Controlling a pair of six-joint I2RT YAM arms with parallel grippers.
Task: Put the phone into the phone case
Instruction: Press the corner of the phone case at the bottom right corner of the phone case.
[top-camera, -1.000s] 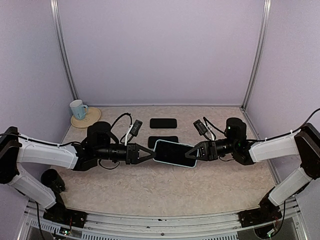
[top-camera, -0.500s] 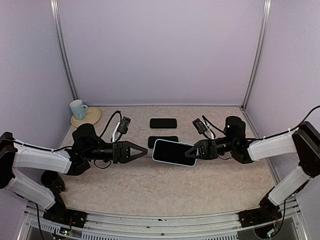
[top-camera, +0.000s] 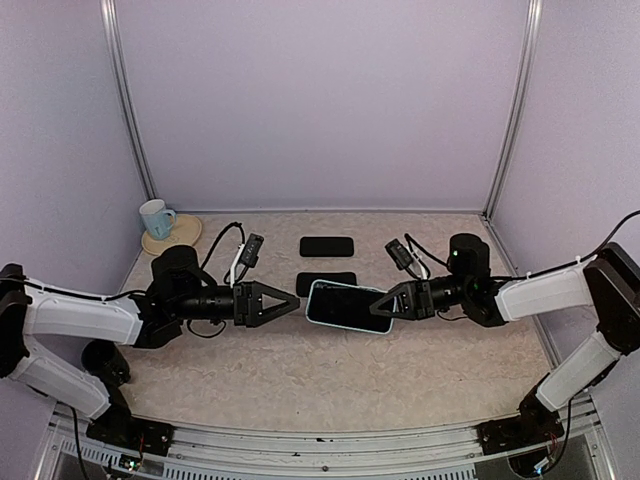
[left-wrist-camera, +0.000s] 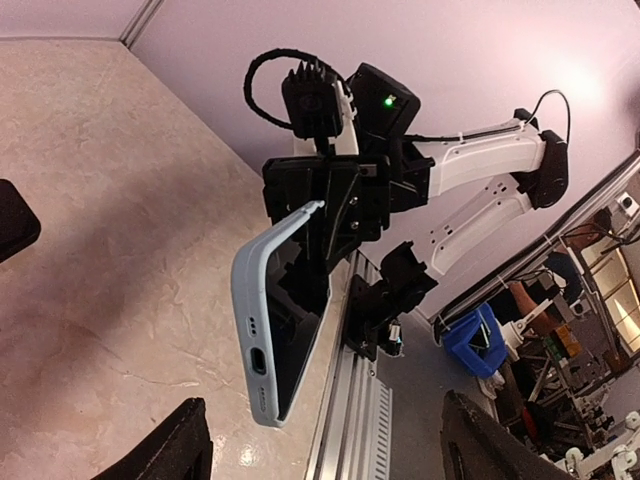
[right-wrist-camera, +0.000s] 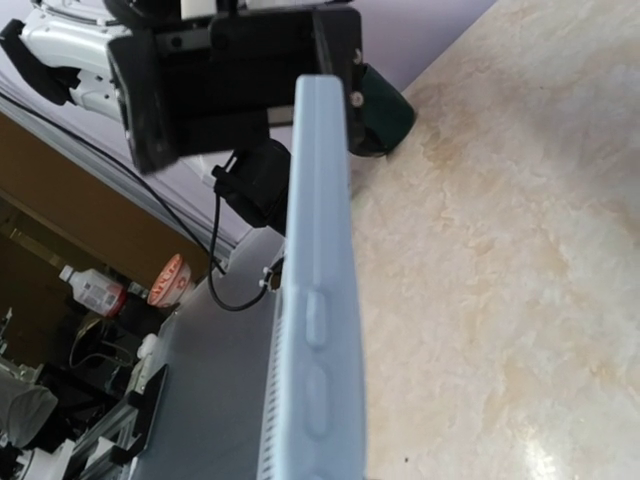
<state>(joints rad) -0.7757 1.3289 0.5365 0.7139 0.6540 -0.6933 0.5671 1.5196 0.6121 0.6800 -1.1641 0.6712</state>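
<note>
A light-blue phone case (top-camera: 347, 307) with the dark phone (left-wrist-camera: 297, 300) lying inside its rim hangs above the table's middle. My right gripper (top-camera: 388, 304) is shut on its right end. In the right wrist view only the case's side edge (right-wrist-camera: 322, 330) with its button bumps shows. My left gripper (top-camera: 291, 303) is open, just left of the case's free end and not touching it. In the left wrist view its fingertips (left-wrist-camera: 165, 450) stand wide apart below the case's port end (left-wrist-camera: 255, 365).
Two flat black slabs (top-camera: 327, 246) (top-camera: 326, 280) lie on the table behind the phone. A pale mug (top-camera: 155, 217) on a round coaster (top-camera: 178, 240) stands at the back left. A dark cylinder (top-camera: 105, 360) sits by the left arm's base.
My left gripper let go of the case's left end, drew back to the left and opened, then edged back toward it. The right gripper kept hold.
</note>
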